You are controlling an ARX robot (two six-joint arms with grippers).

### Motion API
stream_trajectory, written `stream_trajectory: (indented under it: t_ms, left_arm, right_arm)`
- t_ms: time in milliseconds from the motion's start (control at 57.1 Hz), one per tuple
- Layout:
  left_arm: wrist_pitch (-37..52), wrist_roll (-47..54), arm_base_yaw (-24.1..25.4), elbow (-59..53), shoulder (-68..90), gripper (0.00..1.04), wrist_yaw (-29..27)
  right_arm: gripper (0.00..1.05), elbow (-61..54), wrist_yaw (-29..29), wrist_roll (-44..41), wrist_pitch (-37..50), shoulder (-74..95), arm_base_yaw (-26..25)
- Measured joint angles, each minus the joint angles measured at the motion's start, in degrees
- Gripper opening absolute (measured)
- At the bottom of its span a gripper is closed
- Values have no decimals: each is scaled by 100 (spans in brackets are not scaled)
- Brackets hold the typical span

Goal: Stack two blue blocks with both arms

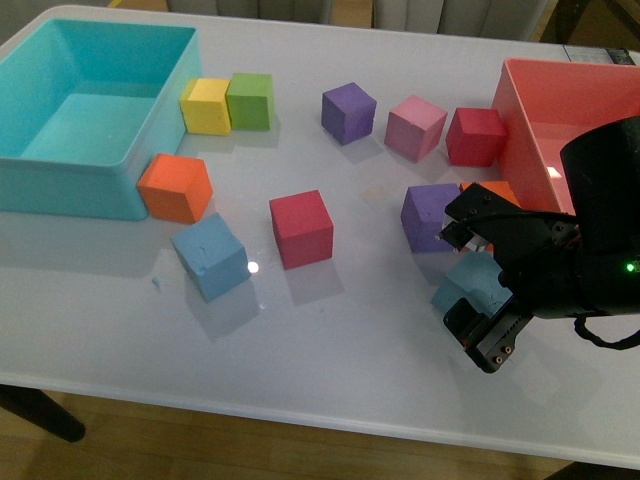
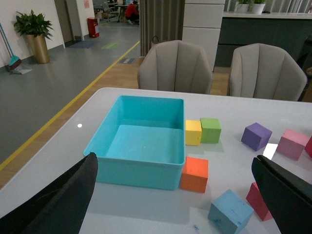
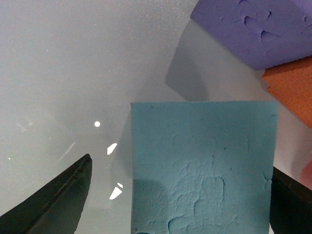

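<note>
Right gripper (image 1: 466,288): wide, straddling the right blue block (image 3: 202,165) at the near right, apparently ready to close.
Left gripper (image 2: 173,161): wide, empty, raised, facing the left blue block (image 1: 210,257), likely the stacking base.

An open-plan office or commercial lobby: a white table (image 2: 58,161) stands before two grey padded chairs (image 2: 175,66), beside a wide grey-floored corridor marked with a yellow line (image 2: 73,105). A potted plant (image 2: 33,34), a broom (image 2: 12,58) and a red bin (image 2: 93,27) stand along the far wall. A dark counter (image 2: 263,29) topped with greenery runs behind the chairs.
</note>
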Motion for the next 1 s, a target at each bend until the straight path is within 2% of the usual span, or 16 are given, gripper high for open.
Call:
stream_trajectory:
  t_ms: [193,350,543,648,771,998]
  left_arm:
    - [0,0,0,0,0,96,0]
    - [0,0,0,0,0,96,0]
    - [0,0,0,0,0,96,0]
    - [0,-2,0,0,0,96,0]
    - [0,0,0,0,0,96,0]
    - [0,0,0,0,0,96,0]
  right_arm:
    - [55,-188,-94,-68,127,-107,-33]
    - [45,-470,-297,-208,87,-490,-66]
    - [40,-404,-614,-92,-289,-1228,50]
    - [40,295,-623,304,-619,-1331,367]
    - [40,1770,-225,640,-1119,-671,807]
    - [39,3923,267,1038,-2055,756,1099]
